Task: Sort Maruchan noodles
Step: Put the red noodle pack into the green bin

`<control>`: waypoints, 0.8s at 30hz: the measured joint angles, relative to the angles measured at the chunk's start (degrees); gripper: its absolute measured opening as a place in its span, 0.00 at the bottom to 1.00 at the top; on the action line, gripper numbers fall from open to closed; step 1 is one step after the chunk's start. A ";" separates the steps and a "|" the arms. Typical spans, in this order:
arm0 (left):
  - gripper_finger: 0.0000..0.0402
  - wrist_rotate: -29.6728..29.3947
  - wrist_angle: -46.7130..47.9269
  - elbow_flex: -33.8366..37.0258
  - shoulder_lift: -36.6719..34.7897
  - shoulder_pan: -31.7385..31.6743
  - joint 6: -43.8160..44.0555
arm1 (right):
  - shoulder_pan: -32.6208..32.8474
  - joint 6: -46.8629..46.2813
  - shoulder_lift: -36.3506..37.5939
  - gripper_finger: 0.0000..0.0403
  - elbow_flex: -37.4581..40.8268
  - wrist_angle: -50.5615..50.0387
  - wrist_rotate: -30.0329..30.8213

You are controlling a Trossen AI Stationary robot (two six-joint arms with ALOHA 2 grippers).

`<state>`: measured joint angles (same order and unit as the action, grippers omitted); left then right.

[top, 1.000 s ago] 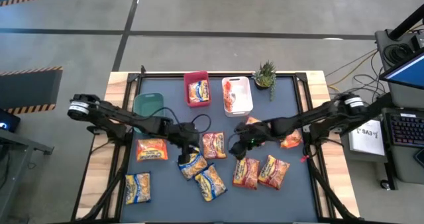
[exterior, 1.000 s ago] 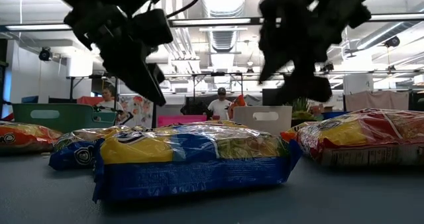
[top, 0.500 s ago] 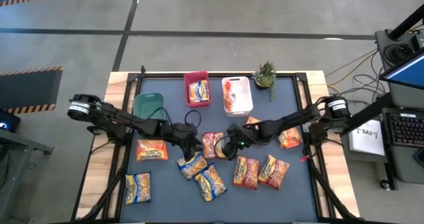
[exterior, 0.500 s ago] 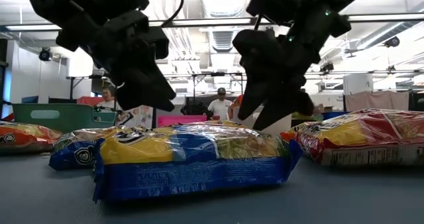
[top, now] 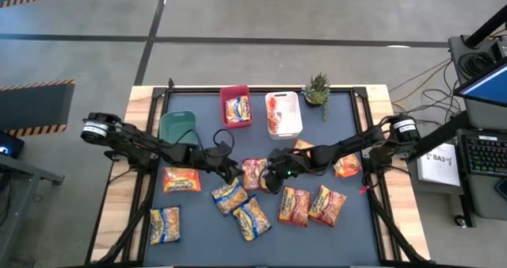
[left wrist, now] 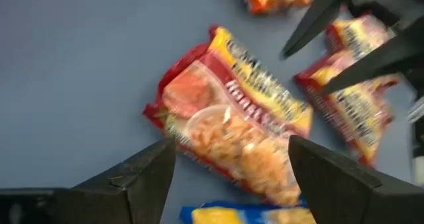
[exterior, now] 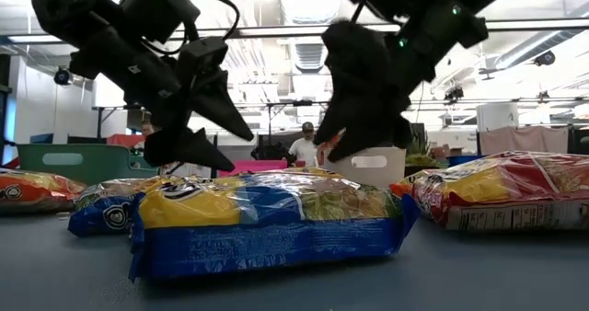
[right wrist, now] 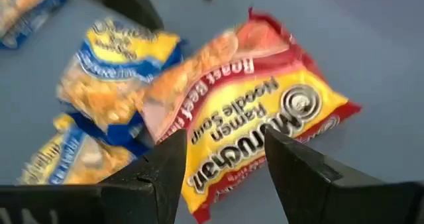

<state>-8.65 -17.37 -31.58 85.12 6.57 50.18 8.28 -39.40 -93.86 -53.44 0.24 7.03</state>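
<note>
Both grippers had converged on the same red packet (top: pixel 254 173) at the middle of the grey mat (top: pixel 198 236). A second earlier both grippers had already been close to it, the left slightly nearer the front and the right slightly further to the right. By this moment each had shifted slightly, and they flanked the red packet from either side.

The left gripper's fingers (left wrist: pixel 132 181), narrower a second before, were now spread wide, with the red packet (left wrist: pixel 228 128) lying flat on the mat between them, not pinched. The right gripper's fingers (right wrist: pixel 301 171) were partly apart, framing the same packet (right wrist: pixel 258 124), whose label read Roast Beef; whether they touched it could not be told.

In the low view both grippers hung just above the packets, the left (exterior: pixel 207 118) with its fingers splayed.

The other packets lay where they had been: three blue-and-yellow ones and an orange one (top: pixel 181 178) on the left, orange ones on the right. One packet sat in the red bin (top: pixel 234 92), another in the white bin (top: pixel 295 117). The green bin (top: pixel 176 125) held none that could be seen.
</note>
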 joint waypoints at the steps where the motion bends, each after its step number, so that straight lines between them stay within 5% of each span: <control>1: 0.68 -0.03 -1.37 0.35 0.00 0.00 0.34 | 0.01 0.07 -0.87 0.44 0.07 0.55 0.02; 15: 0.67 0.02 -2.41 0.66 0.00 0.26 6.83 | -0.33 -0.37 -7.44 0.19 -0.17 1.09 0.72; 24: 0.67 -0.48 -2.35 0.65 0.00 0.48 10.71 | -0.38 -1.02 -8.77 0.16 -0.14 -1.11 1.04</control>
<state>-9.13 -19.73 -30.93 85.12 7.05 60.89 7.90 -40.42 -102.63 -53.58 -0.87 8.08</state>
